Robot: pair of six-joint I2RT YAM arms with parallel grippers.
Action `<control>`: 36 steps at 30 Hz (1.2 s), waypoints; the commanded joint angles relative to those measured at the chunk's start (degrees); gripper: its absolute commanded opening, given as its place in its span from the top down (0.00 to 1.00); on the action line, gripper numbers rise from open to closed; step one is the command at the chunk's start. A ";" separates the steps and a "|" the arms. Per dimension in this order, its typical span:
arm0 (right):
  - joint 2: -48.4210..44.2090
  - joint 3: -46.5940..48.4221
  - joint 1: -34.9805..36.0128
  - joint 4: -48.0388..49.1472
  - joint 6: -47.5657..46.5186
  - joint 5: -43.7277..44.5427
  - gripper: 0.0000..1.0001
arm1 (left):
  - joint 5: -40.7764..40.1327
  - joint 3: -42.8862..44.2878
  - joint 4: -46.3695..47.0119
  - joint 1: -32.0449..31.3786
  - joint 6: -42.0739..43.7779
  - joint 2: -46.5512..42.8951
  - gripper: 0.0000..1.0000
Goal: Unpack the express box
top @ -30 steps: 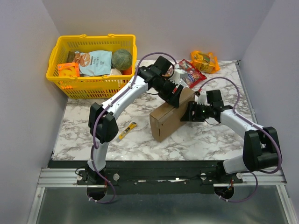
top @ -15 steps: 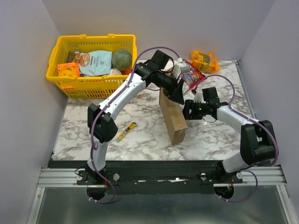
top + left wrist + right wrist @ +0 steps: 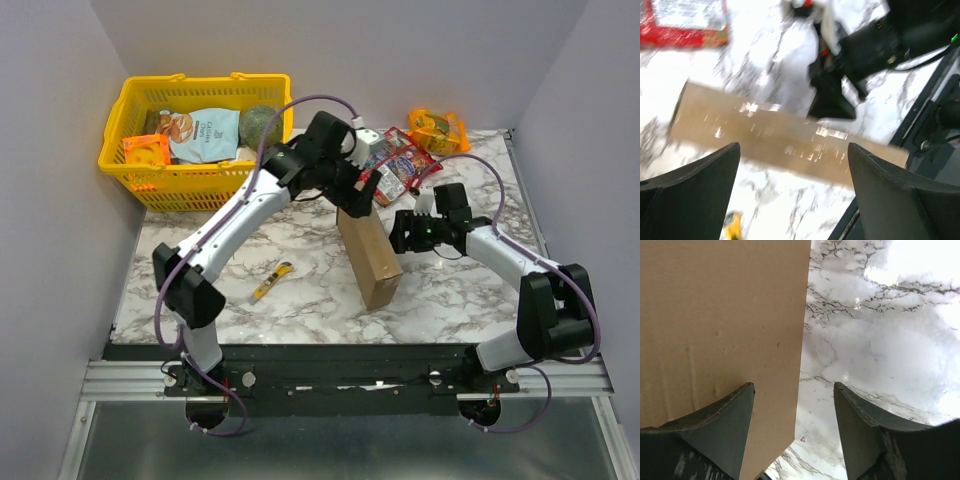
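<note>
The express box (image 3: 368,258), plain brown cardboard, stands on a narrow edge in the middle of the marble table (image 3: 200,280), leaning slightly. My left gripper (image 3: 352,198) hovers just above its far end, open. In the blurred left wrist view the box (image 3: 765,131) is a brown strip below the wide-apart fingers (image 3: 695,195), with nothing between them. My right gripper (image 3: 398,236) is at the box's right face, open. In the right wrist view the box's (image 3: 715,315) edge reaches partway into the gap, and the right finger (image 3: 860,430) stands apart from it.
A yellow basket (image 3: 130,160) with groceries sits at the back left. Red snack packs (image 3: 400,168) and an orange packet (image 3: 437,130) lie at the back right. A yellow utility knife (image 3: 271,282) lies left of the box.
The box went from tilted under my left gripper to standing on its edge. My left gripper opened, let go of it and drew back; the left arm's elbow swung left.
</note>
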 commanded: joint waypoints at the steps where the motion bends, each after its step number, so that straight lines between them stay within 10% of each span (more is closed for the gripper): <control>1: -4.28 -0.23 0.41 -1.00 -5.67 0.97 0.28 | -5.74 -12.54 -1.35 6.29 2.00 -8.32 0.15; 6: -6.57 -1.46 0.41 -2.40 -11.74 -0.87 0.30 | -1.53 -20.40 0.67 11.04 4.64 -8.33 0.39; 10: -8.93 -3.04 1.11 -3.98 -17.53 -5.17 0.33 | 0.32 -23.49 9.45 10.52 4.48 -5.27 0.39; 24: -16.68 -7.00 4.89 -7.86 -25.12 -13.80 0.38 | 11.30 9.55 11.75 5.16 6.06 18.91 0.37; 36: -18.78 -10.07 3.58 -2.14 -17.38 -12.04 0.34 | -1.77 4.39 8.24 4.19 6.41 3.29 0.01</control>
